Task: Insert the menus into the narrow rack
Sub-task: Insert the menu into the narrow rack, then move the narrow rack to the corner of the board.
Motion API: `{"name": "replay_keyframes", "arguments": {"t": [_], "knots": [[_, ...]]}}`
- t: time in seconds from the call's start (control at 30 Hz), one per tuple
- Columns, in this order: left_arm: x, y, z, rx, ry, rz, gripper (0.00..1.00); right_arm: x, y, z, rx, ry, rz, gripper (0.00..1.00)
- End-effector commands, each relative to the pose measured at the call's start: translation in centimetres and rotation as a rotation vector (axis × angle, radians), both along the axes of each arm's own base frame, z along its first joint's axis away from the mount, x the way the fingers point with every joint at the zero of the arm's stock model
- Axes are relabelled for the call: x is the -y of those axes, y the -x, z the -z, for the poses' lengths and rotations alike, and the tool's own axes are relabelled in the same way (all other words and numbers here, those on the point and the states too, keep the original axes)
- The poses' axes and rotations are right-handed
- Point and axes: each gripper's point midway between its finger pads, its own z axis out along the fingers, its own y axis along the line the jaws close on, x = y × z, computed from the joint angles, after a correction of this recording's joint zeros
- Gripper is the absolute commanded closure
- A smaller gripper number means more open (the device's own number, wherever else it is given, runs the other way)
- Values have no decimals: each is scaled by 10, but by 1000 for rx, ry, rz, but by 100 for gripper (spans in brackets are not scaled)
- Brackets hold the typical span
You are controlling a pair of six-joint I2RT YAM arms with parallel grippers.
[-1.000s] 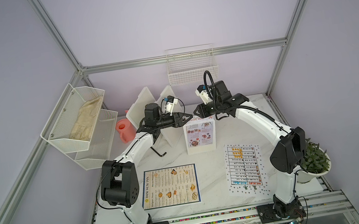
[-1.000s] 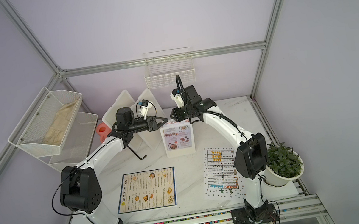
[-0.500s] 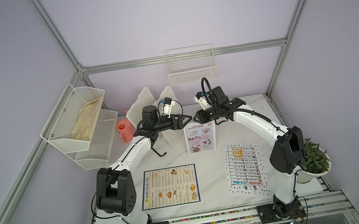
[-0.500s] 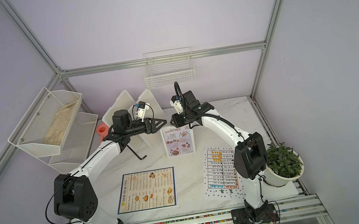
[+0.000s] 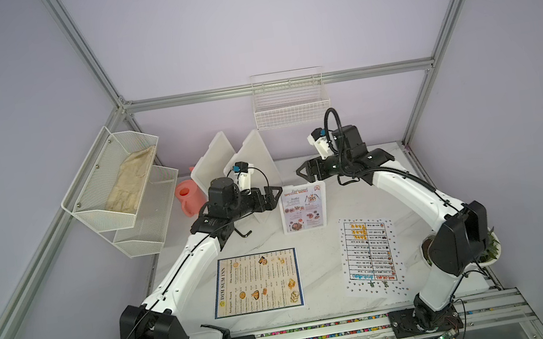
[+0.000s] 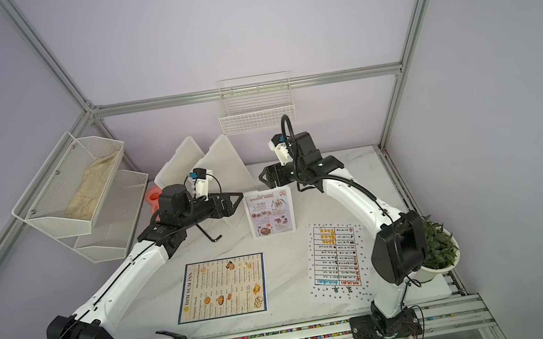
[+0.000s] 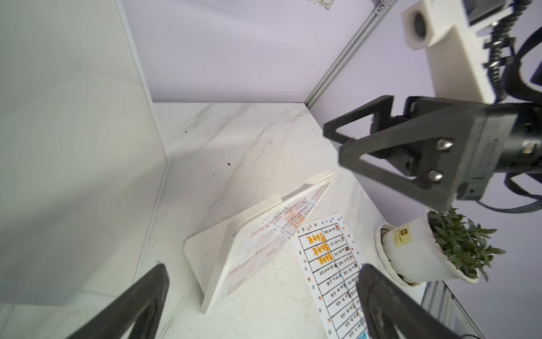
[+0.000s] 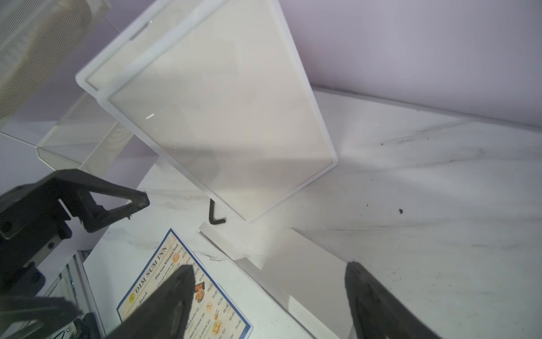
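The small "Special Menu" card (image 5: 303, 206) stands upright in the narrow white rack (image 7: 211, 252) in the middle of the table. My left gripper (image 5: 276, 197) is open just left of the card's top, apart from it. My right gripper (image 5: 302, 172) is open just behind and above the card, with nothing between its fingers. The dark-bordered "DIM SUM INN" menu (image 5: 257, 282) lies flat near the front. The white sheet edged with coloured dots (image 5: 370, 254) lies flat to its right. In the right wrist view the rack's back (image 8: 293, 264) lies below my right gripper (image 8: 268, 271).
Two large white stands (image 5: 252, 151) lean at the back, with a black hex key (image 5: 243, 233) on the table before them. A pink cup (image 5: 186, 197) and mesh shelves (image 5: 119, 186) are at the left. A wire basket (image 5: 291, 102) hangs on the back wall. A potted plant (image 5: 489, 247) stands at the right.
Both grippers held the card's top edge in the earlier frames. They have opened and drawn back from it, and the card now stands alone in the rack.
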Motion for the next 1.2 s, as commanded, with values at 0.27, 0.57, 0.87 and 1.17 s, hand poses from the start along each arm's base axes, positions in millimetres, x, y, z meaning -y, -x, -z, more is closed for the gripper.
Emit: {"name": "replay_keyframes", "arguments": {"t": [0.27,0.57,0.87,1.17], "knots": [[4,11,77,-118,-82,-166,0,54,16,11,63,-140,-145,3],[17,1,113,-165,-87,-165,0,42,20,49,65,-119,-288,6],[15,-8,140,-243,-139,-203,2,18,29,81,2,-98,-398,16],[11,-18,146,-277,-179,-251,20,6,57,74,8,-144,-459,36]]}}
